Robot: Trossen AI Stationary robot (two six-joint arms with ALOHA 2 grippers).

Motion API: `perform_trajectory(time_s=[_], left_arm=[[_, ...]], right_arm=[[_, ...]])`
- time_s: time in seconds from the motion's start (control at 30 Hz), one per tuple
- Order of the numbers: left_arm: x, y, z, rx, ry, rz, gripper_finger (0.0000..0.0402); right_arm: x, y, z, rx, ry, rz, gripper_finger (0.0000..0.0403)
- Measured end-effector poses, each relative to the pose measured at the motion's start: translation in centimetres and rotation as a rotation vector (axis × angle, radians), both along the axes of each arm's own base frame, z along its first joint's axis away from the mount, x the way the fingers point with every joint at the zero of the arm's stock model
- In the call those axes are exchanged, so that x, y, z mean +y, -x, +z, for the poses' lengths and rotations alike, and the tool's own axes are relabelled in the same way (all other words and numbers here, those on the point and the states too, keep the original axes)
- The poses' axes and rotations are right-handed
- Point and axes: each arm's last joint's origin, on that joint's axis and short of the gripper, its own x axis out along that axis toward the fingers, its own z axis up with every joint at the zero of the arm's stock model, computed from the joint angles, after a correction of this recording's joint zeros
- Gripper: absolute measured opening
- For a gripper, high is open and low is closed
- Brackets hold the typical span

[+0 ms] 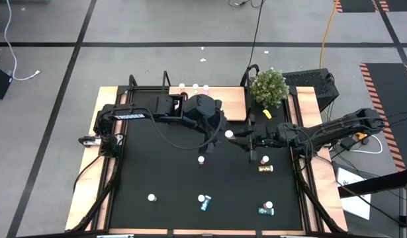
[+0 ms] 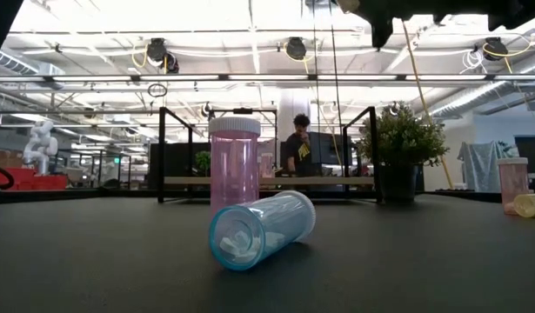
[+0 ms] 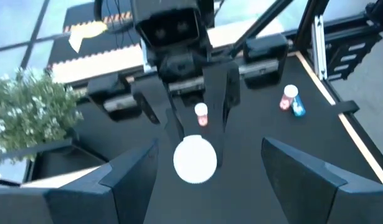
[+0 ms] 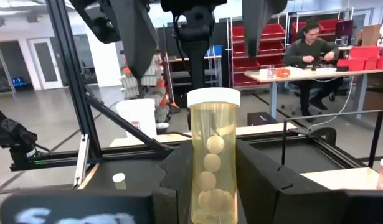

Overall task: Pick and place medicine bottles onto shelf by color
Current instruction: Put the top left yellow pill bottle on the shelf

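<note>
Yellow bottle [image 4: 212,168], light and slick, I'm gripping mid-body in right gripper [image 1: 246,139]; left gripper [image 1: 220,135] is hanging released.

I have the right gripper [image 1: 233,137] reaching in from the right edge toward the table's middle, arm stretched nearly level and low. Its two dark fingers [image 4: 179,177] are clamped on the sides of a small yellow-bodied, white-capped medicine bottle [image 4: 212,163], held upright. My left gripper [image 3: 203,177] sits just across from it, arm folded in from the left side, wrist turned toward the right one. Its fingers [image 3: 132,177] stand spread wide with nothing between them.
</note>
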Motion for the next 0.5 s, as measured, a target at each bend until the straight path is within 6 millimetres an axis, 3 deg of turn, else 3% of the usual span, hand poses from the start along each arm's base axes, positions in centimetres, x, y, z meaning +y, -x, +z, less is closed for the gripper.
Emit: perform_trajectory(time_s=[0.33, 0.5], left_arm=[[0.00, -0.17, -0.10, -0.011, 0.009, 0.007, 0.0283], [0.46, -0.39, -0.33, -0.005, 0.025, 0.033, 0.0248]], right_arm=[[0.00, 0.04, 0.39, -0.040, 0.005, 0.002, 0.0095], [-0.01, 0.04, 0.43, -0.043, 0.004, -0.001, 0.0096]])
